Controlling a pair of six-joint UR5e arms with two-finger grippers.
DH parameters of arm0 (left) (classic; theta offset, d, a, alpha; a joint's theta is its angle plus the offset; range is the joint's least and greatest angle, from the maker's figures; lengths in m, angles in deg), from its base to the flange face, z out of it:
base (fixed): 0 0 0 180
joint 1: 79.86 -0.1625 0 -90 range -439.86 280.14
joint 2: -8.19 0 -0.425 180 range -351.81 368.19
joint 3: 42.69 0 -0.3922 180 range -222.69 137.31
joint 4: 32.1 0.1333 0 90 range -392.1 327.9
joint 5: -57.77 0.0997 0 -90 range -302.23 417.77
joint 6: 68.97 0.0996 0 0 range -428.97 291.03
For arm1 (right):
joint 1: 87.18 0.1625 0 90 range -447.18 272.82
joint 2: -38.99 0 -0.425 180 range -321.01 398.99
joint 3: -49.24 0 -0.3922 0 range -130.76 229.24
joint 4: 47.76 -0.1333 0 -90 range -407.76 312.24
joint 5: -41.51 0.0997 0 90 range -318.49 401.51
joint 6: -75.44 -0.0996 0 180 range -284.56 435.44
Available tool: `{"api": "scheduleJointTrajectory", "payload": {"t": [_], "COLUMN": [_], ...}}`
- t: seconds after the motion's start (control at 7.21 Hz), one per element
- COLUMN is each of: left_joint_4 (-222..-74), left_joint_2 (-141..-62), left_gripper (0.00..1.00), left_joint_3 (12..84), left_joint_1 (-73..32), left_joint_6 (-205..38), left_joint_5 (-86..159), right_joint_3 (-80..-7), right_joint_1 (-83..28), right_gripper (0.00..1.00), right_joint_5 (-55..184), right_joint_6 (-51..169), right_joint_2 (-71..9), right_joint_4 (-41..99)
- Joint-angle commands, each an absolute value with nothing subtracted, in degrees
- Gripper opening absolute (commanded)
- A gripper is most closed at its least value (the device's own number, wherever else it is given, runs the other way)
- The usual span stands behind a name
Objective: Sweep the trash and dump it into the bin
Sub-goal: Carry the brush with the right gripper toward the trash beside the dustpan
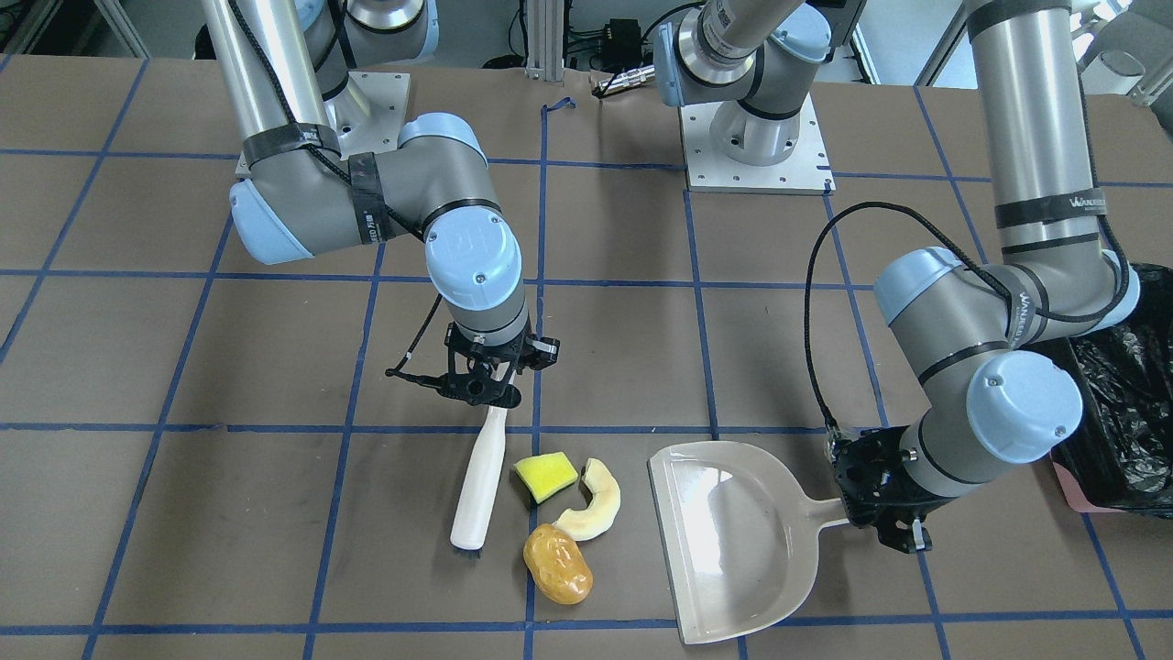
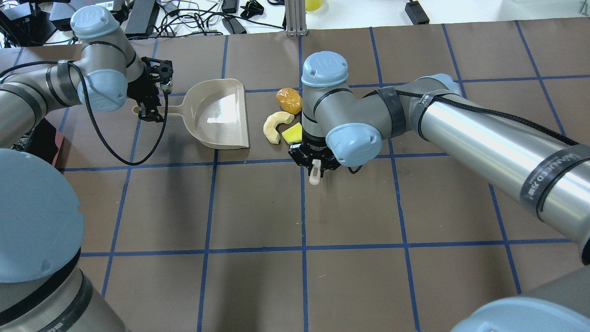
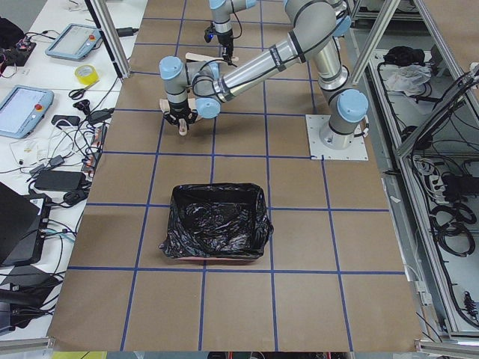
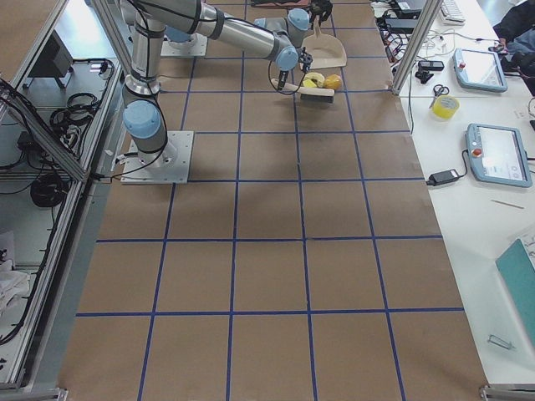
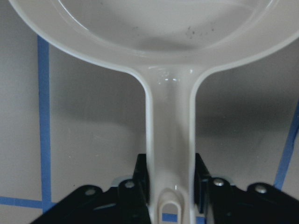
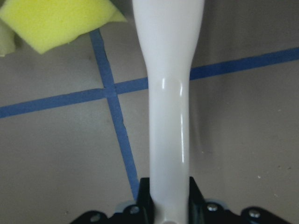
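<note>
The trash lies together on the table: a yellow sponge wedge [image 1: 545,477], a cream crescent slice [image 1: 591,502] and an amber lump [image 1: 557,563]. My right gripper [image 1: 486,376] is shut on the handle of a white brush [image 1: 479,486], whose head rests on the table just beside the wedge [image 6: 51,21]. My left gripper [image 1: 884,500] is shut on the handle of the beige dustpan [image 1: 729,541], which lies flat with its open mouth facing the trash, a short gap away. The pink bin with the black bag [image 1: 1123,403] stands behind my left arm.
The brown table carries a blue tape grid. The arms' base plates [image 1: 756,151] sit at the robot's edge. In the exterior left view the bin [image 3: 217,232] stands about two grid squares from the dustpan. Tablets and cables lie on a side desk [image 4: 493,150].
</note>
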State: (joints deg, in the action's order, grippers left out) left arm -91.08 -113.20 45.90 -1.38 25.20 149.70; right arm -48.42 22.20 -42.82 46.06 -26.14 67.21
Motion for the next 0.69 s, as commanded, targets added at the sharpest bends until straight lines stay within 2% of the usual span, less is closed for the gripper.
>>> {"api": "scheduleJointTrajectory", "payload": {"t": [0.0,0.56], "left_joint_4": [-91.1,-91.1], "left_joint_2": [-113.2,-113.2], "left_gripper": [0.14,0.09], "left_joint_3": [45.9,45.9], "left_joint_1": [-1.4,-1.4], "left_joint_6": [25.2,25.2], "left_joint_5": [149.7,149.6], "right_joint_3": [-47.2,-38.9], "right_joint_1": [24.3,28.0], "right_gripper": [0.00,0.00], "right_joint_5": [-42.5,-42.0], "right_joint_6": [44.0,41.1], "right_joint_2": [-24.5,-18.7], "right_joint_4": [67.7,67.6]}}
